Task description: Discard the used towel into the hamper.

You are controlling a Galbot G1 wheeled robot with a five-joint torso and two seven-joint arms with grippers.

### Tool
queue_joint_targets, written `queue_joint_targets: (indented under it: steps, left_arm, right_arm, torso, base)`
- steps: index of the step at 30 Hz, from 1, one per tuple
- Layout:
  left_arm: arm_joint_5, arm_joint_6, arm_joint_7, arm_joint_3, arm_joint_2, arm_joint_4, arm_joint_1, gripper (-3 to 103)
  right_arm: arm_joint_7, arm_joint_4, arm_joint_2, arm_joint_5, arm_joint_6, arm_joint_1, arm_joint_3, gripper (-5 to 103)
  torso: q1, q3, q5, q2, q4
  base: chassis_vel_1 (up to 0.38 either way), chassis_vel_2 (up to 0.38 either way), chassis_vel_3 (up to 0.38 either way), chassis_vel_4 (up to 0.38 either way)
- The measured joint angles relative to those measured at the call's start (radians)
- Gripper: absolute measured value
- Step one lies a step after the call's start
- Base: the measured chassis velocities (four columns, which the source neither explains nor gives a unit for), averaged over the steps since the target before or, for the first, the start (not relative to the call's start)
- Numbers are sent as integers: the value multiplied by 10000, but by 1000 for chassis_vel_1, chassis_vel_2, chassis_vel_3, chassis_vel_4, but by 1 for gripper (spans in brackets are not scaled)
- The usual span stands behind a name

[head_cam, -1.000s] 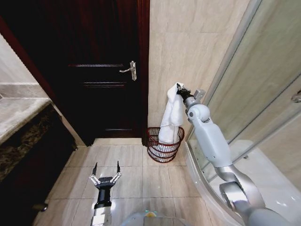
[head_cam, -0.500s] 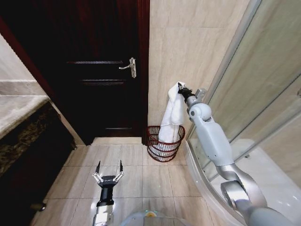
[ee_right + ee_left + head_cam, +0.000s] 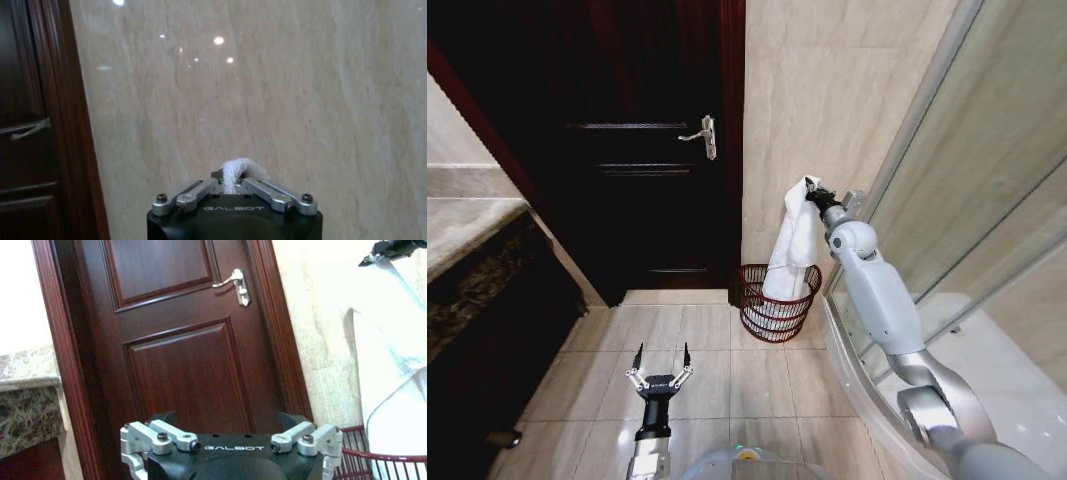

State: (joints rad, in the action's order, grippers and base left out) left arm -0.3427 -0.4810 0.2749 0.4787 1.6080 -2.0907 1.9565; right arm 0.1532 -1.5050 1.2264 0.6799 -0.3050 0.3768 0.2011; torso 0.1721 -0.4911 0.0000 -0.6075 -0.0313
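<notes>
A white towel (image 3: 795,245) hangs limp from my right gripper (image 3: 813,193), which is shut on its top corner close to the beige tiled wall. The pinched tuft of towel (image 3: 236,171) pokes up between the right gripper's (image 3: 235,181) fingers. The towel's lower end dips into the hamper (image 3: 776,310), a small dark red wire basket on the floor between the door and the shower. From the left wrist the towel (image 3: 393,370) and the hamper's rim (image 3: 393,457) show on one side. Low over the floor tiles, my left gripper (image 3: 662,352) is open and holds nothing.
A dark wooden door (image 3: 627,150) with a metal handle (image 3: 703,134) is shut, left of the hamper. The curved glass shower enclosure (image 3: 967,200) runs along the right. At the left stands a stone counter (image 3: 467,240) over a dark cabinet. Floor tiles (image 3: 707,340) lie open before the hamper.
The whole picture has shifted slightly, so the camera moved. The towel still hangs from my right gripper over the hamper. The left gripper stays open.
</notes>
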Motion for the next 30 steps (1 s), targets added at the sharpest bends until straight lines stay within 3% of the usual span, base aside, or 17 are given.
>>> queue_joint_targets:
  steps: [30]
  left_arm:
    - [-3, 15, -6, 23, 0, -52, 0, 100]
  right_arm:
    - [-120, 359, 8, -115, 66, -104, 17, 2]
  torso:
    - [-513, 783, 0, 1296, 0]
  base:
    - [0, 0, 0, 0]
